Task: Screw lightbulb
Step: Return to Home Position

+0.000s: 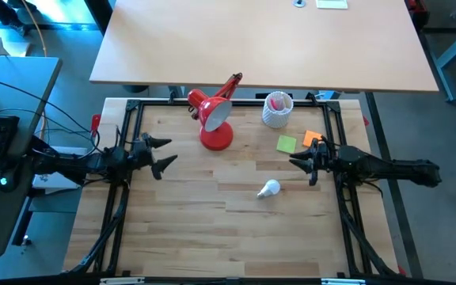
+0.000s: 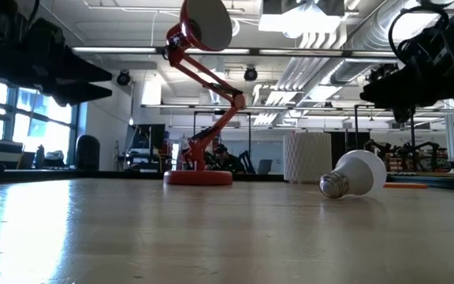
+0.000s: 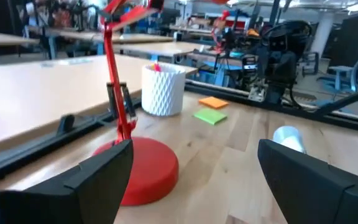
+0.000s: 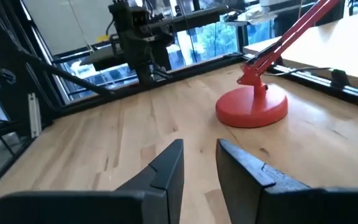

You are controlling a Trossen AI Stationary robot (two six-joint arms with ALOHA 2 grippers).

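The small white lightbulb (image 1: 269, 189) lies on its side on the wooden table (image 1: 212, 229), right of centre, and no gripper touches it. In the low view the lightbulb (image 2: 357, 175) shows its silvery screw base (image 2: 333, 186). The red lamp (image 1: 214, 119) stands on its round base (image 1: 216, 138) at the far middle. My left gripper (image 1: 169, 152) hovers open at the left, pointing level toward the lamp base (image 3: 143, 168) and bulb (image 3: 289, 138). My right gripper (image 1: 294, 161) hovers slightly open at the right, above and beyond the bulb, with nothing between its fingers (image 4: 169, 165).
A white perforated cup (image 1: 277, 109) stands at the far right of the lamp. A green note (image 1: 286, 143) and an orange note (image 1: 313, 138) lie near my right gripper. A black frame (image 1: 125, 134) borders the table. Bare wood stretches across the near half.
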